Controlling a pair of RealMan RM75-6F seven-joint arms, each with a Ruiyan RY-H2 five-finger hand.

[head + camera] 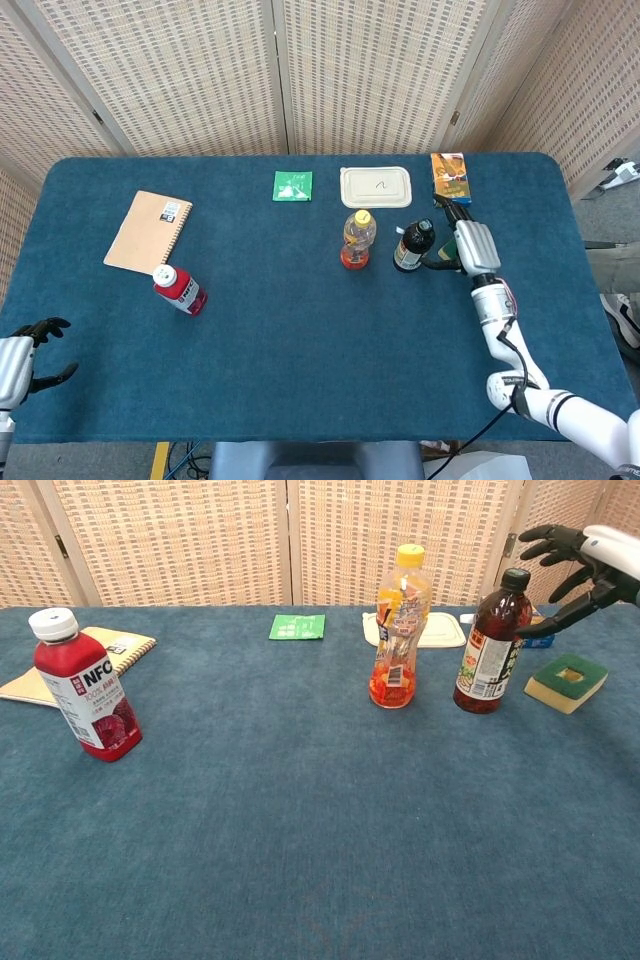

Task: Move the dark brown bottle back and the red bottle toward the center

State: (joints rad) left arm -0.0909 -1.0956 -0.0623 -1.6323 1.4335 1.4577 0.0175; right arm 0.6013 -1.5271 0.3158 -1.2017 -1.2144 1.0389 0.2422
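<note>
Materials and surfaces I see on my screen

The table (300, 860) is covered with a dark blue cloth, matt and a little fuzzy like felt. The dark brown bottle (488, 643) is glossy clear plastic with a paper-like label and a black cap; the red bottle (85, 688), at 9 o'clock from it, is smooth shiny plastic with a white cap. The orange bottle (398, 628) is transparent plastic with a yellow cap. The right hand (585, 555) has matt black fingers and a smooth white plastic shell. The sponge (566, 681) looks rough and porous. The notebook (148, 232) has a matt kraft-paper cover. The screen (330, 70) at 12 o'clock is woven, like rattan.
</note>
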